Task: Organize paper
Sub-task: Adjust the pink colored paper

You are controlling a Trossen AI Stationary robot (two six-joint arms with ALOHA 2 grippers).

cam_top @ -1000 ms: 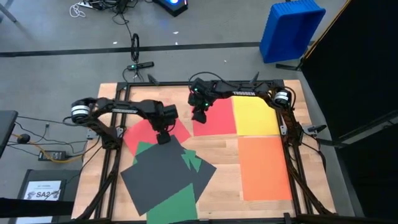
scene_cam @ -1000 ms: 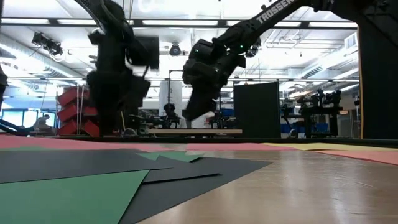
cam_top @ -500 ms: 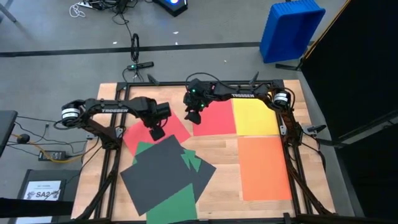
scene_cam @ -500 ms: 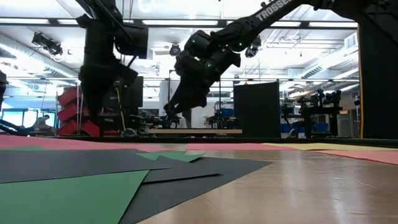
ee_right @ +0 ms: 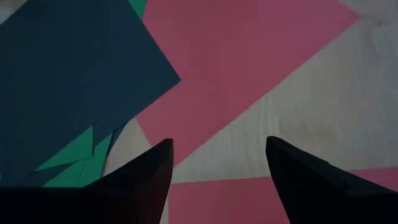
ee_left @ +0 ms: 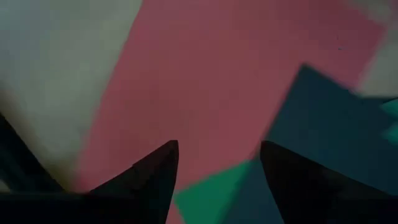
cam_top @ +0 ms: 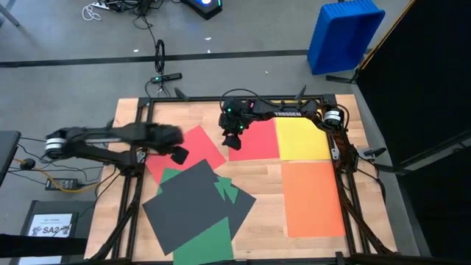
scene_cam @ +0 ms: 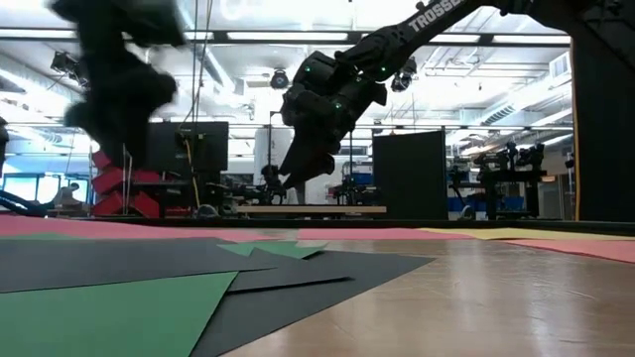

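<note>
We see the left gripper (cam_top: 179, 155) hanging over a tilted red sheet (cam_top: 197, 147), fingers (ee_left: 152, 177) about half open with nothing between them. The right gripper (cam_top: 233, 140) hovers by a second red sheet (cam_top: 257, 140), fingers (ee_right: 146, 174) likewise apart and empty. All the paper (cam_top: 193, 202) lies flat, thin and matte on the wooden table (cam_top: 257, 177): dark grey and green sheets overlap in a loose pile, while yellow (cam_top: 300, 138) and orange (cam_top: 312, 197) rectangles sit edge to edge (neatly squared). From the low view we catch the sheets' slightly lifted corners; the high view alone shows the layout.
</note>
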